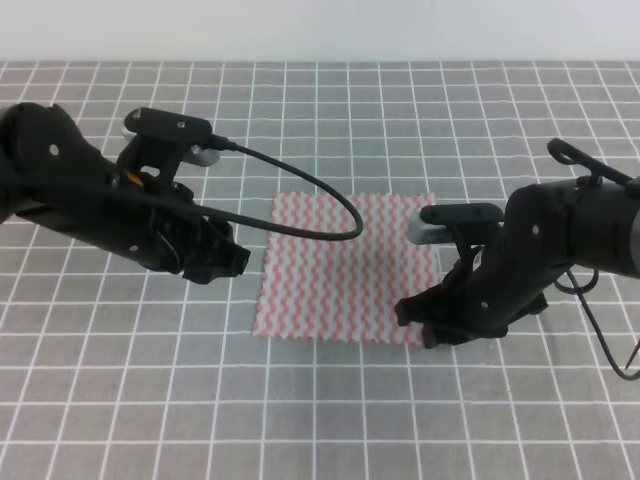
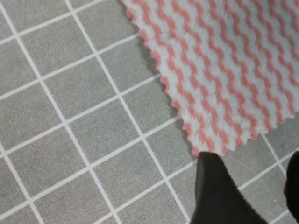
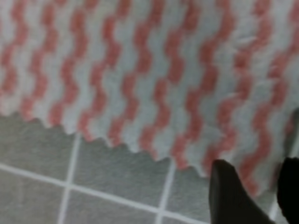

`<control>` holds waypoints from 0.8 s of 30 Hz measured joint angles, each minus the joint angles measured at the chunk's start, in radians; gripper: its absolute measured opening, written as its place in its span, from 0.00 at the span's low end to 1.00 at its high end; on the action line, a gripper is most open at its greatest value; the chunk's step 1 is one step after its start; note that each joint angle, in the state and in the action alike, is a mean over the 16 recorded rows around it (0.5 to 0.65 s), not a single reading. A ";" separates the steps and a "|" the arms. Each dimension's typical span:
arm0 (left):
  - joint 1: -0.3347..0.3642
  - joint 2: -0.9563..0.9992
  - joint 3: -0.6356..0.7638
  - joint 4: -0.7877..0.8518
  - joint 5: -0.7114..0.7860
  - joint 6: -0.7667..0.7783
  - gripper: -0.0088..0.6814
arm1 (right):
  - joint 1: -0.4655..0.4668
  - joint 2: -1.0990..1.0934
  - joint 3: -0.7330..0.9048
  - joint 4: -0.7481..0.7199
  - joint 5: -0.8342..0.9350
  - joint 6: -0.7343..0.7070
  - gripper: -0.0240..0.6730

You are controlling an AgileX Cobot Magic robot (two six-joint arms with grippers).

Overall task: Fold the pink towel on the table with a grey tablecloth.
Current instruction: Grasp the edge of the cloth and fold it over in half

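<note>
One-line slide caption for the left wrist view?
Left gripper open above grey gridded tablecloth, fingertips just short of the flat pink-and-white zigzag towel's corner.

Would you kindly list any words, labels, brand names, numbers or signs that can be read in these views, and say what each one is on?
None: no readable text appears in any view.
The pink-and-white zigzag-striped towel bears only its pattern.
The grey tablecloth with white grid lines carries no print.
The black left gripper and black right gripper show no legible label.
</note>
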 joint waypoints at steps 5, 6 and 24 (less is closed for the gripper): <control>0.000 0.004 0.000 0.009 0.000 0.000 0.44 | 0.000 -0.001 0.000 -0.023 -0.007 0.034 0.40; 0.000 0.003 0.000 0.010 0.000 0.000 0.44 | 0.000 -0.003 0.000 -0.027 -0.010 0.041 0.40; 0.000 0.005 0.000 0.019 -0.006 -0.002 0.44 | 0.000 0.002 -0.001 -0.021 -0.038 0.058 0.32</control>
